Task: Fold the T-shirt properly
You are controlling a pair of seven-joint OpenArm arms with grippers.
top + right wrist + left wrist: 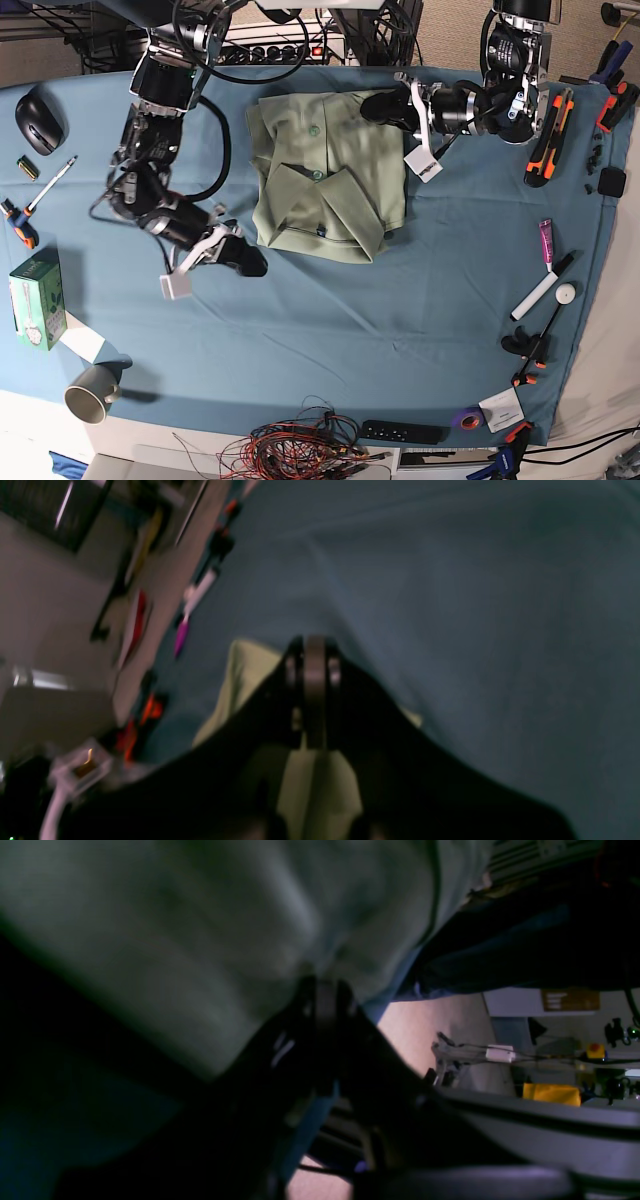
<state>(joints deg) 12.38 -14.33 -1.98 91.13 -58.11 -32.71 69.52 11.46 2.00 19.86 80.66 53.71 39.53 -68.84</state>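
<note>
The T-shirt (325, 175) lies folded into a soft, rumpled block on the blue tablecloth (330, 330), toward the far middle of the table. Its pale green cotton shows a collar, small buttons and a sleeve doubled across the front, with creased, uneven edges.

The left gripper (378, 105) sits at the shirt's far right corner, its black jaws closed on the fabric there. From its wrist camera the green cloth (200, 940) fills most of the picture, blurred and dim, and the dark jaw tips (325, 1000) press together into the fabric edge.

The right gripper (250, 262) is moving through the air by the shirt's near left corner. In the base view its tip is a dark lump just beside the hem, and contact is hard to judge. Its own camera, smeared by blur, shows the jaws (312, 680) shut with pale green cloth (240, 680) beneath and behind them, but it is not holding the shirt.

Around the cloth sit a black mouse (38, 118), a green box (38, 298), a grey mug (92, 392), a purple-capped tube (546, 241) and tangled wires (300, 440) at the front edge, partly cut off.
</note>
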